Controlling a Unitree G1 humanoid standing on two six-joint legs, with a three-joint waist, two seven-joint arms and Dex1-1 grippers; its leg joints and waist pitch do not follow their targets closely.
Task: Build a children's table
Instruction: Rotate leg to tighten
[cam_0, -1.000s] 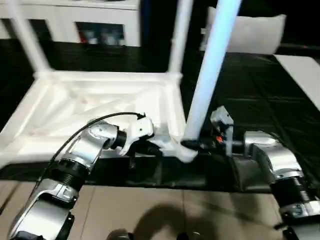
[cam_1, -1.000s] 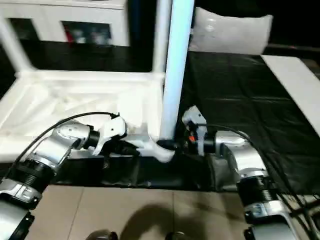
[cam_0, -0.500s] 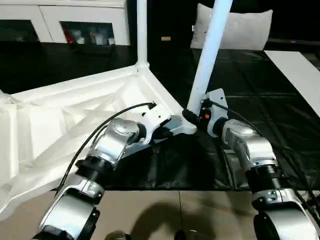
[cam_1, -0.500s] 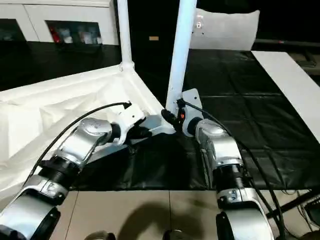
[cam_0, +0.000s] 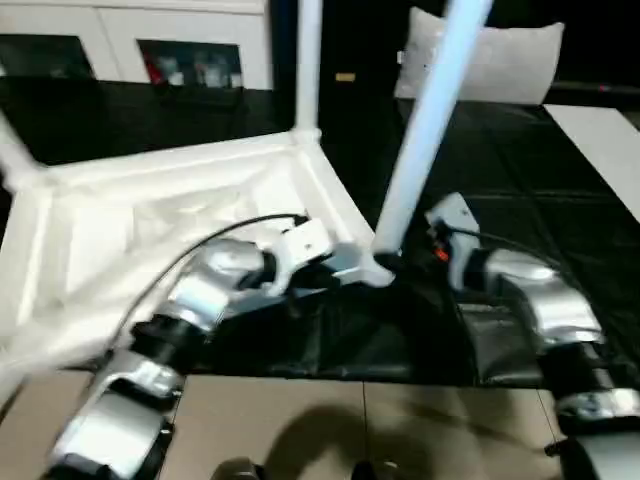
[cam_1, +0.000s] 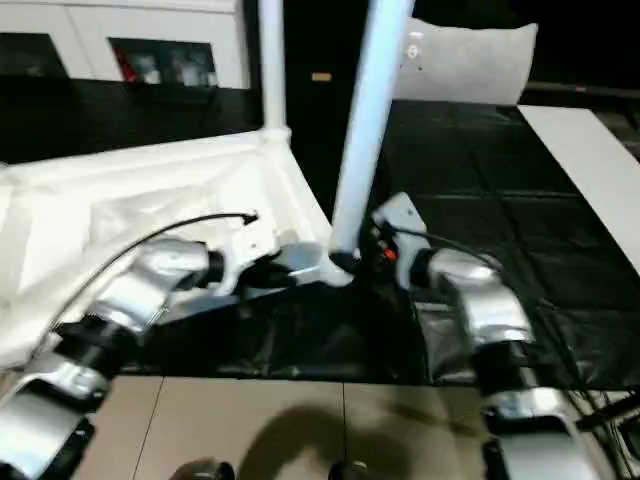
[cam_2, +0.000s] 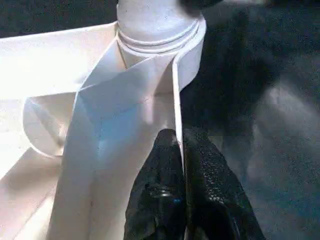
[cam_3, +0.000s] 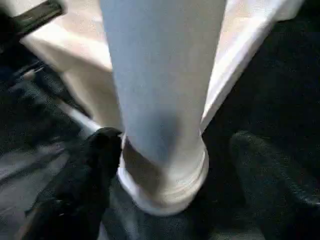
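— Left gripper (cam_2: 180, 150) pinched shut on the table top's rim (cam_2: 176, 100), just short of the corner socket (cam_2: 160, 30). Right gripper (cam_3: 170, 165) spread wide, fingers (cam_3: 95, 165) flanking the leg (cam_3: 165, 75) at its base, no clamp.

— Risk?

— Probably a half-seated leg tipping out of that socket, once unsupported.

— Beyond the grippers?

— Upturned table (cam_0: 150, 210) on a black mat (cam_0: 520, 190); farther off, a grey pillow (cam_0: 500, 60) and white cabinet (cam_0: 130, 45).

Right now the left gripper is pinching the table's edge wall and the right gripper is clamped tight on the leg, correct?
Not quite. In the right wrist view the right gripper is open, its fingers standing apart on either side of the leg. The left gripper does pinch the table's edge wall.
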